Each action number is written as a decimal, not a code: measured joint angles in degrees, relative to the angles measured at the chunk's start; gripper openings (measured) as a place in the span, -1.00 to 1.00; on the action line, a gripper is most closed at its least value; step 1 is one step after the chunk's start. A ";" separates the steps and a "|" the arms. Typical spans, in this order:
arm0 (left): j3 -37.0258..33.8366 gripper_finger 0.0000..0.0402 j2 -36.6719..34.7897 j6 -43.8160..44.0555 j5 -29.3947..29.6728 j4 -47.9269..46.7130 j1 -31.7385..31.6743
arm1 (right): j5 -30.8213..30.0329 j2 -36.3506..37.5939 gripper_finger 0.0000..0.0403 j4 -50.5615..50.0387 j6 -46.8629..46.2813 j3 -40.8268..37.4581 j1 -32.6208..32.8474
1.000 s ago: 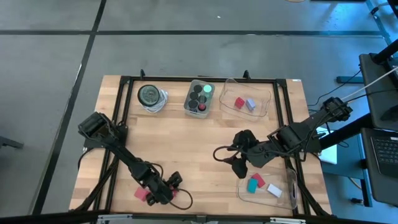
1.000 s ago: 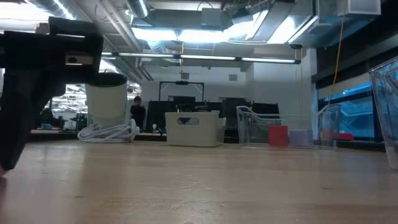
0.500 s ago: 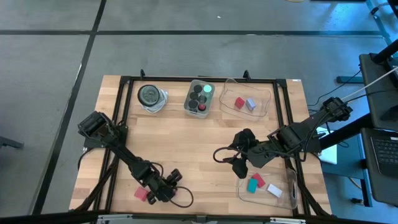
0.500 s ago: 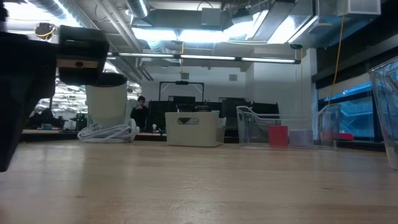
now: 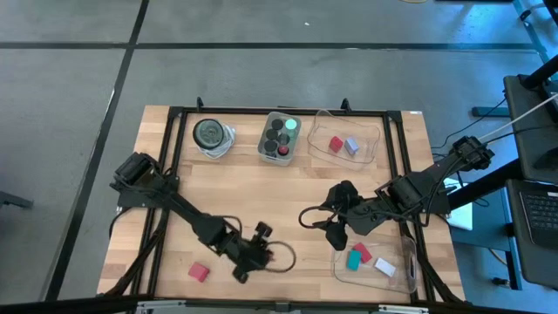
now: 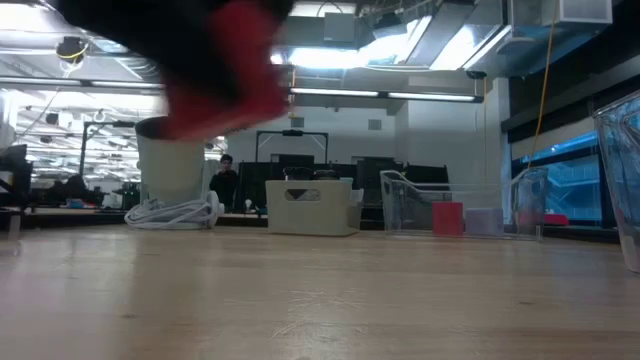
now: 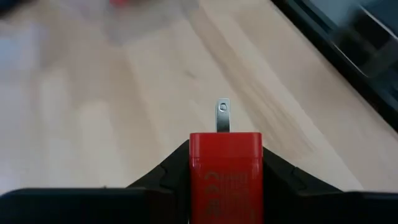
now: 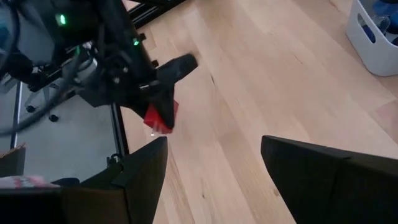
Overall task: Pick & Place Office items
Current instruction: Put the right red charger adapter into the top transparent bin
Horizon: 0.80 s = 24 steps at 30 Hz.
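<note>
1. Over the bench's (image 5: 288, 205) near middle in the high view, the left gripper (image 5: 247, 264) hangs; one red block (image 5: 199, 272) lies to its left, nearer this arm. The right gripper (image 5: 334, 228) waits beside the near clear tray (image 5: 410, 266).
2. Left wrist view: the gripper is clamped on a red plug block (image 7: 225, 174), its metal prong pointing forward; the embossed writing is probably unreadable.
3. Right wrist view: its own jaws stand wide.

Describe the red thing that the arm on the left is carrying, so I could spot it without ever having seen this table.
Start at the wooden table and follow the left arm to the left gripper, near the front edge. Clamped between its fingers is a red block with a metal prong sticking out of its end. Another red piece lies loose on the wood nearby; the one you want is the one held in the gripper.
</note>
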<state>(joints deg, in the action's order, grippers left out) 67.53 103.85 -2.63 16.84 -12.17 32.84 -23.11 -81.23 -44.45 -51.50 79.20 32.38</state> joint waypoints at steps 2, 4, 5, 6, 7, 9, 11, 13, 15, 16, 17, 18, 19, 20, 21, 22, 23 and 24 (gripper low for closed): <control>1.34 -0.42 -0.07 -0.02 1.43 0.59 -1.71 | 0.19 0.00 0.30 -0.67 0.92 0.00 0.00; 1.88 -0.42 -0.17 -0.04 5.27 2.14 -3.18 | 0.16 0.00 0.30 -2.21 1.59 0.00 0.00; 1.86 -0.42 -0.64 -0.02 7.28 2.75 -3.79 | 0.15 0.00 0.30 -3.14 2.15 0.00 -0.01; 1.86 -0.42 -1.31 -0.02 9.09 3.63 -4.47 | 0.12 0.00 0.30 -4.29 2.65 0.00 -0.01; 1.86 -0.42 -2.24 -0.04 10.28 4.87 -5.10 | -0.03 0.00 0.30 -5.18 3.01 0.00 0.00; 1.39 -0.42 -5.10 -0.84 12.34 6.41 -6.12 | -0.27 -0.02 0.30 -6.86 3.35 0.00 -0.05; -0.14 -0.42 -8.76 -2.90 13.33 9.20 -7.09 | -0.31 -0.01 0.30 -8.20 4.13 0.00 -0.24; -2.72 -0.42 -13.17 -3.99 13.50 11.79 -8.21 | -0.29 0.31 0.30 -9.43 4.79 -0.02 -0.77; -6.06 -0.42 -17.84 -4.55 13.06 15.59 -9.76 | -0.48 0.76 0.30 -10.07 6.36 -0.02 -1.60; -8.23 -0.42 -20.20 -4.59 13.18 18.07 -10.68 | -0.71 0.98 0.30 -10.48 7.47 -0.02 -2.02; -10.24 -0.42 -22.21 -4.79 13.23 21.55 -11.72 | -1.34 1.20 0.30 -10.60 8.53 -0.02 -2.39; -12.50 -0.42 -23.95 -4.93 13.15 25.21 -12.98 | -2.00 1.46 0.30 -10.68 9.68 -0.02 -2.88; -14.83 -0.42 -25.49 -5.01 12.80 28.78 -14.31 | -2.68 1.73 0.30 -10.84 10.78 -0.02 -3.38; -17.08 -0.42 -26.55 -4.99 11.48 32.89 -15.88 | -3.19 2.08 0.30 -10.89 11.72 -0.02 -3.81; -19.01 -0.42 -27.13 -4.68 9.58 36.89 -17.61 | -3.56 2.49 0.30 -11.09 12.59 -0.02 -4.25; -20.76 -0.42 -27.39 -4.14 7.48 40.44 -19.56 | -3.86 2.84 0.30 -11.28 13.27 -0.02 -4.69; -22.06 -0.42 -27.38 -3.58 5.50 43.34 -21.53 | -4.08 3.31 0.30 -11.30 13.85 -0.02 -5.10; -23.00 -0.42 -27.13 -2.95 3.50 45.65 -23.50 | -4.17 3.68 0.30 -11.55 14.46 -0.02 -5.45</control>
<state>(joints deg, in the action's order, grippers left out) 44.53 76.72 -5.58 20.33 33.48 9.34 -27.29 -77.55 -56.00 -37.03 79.18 26.93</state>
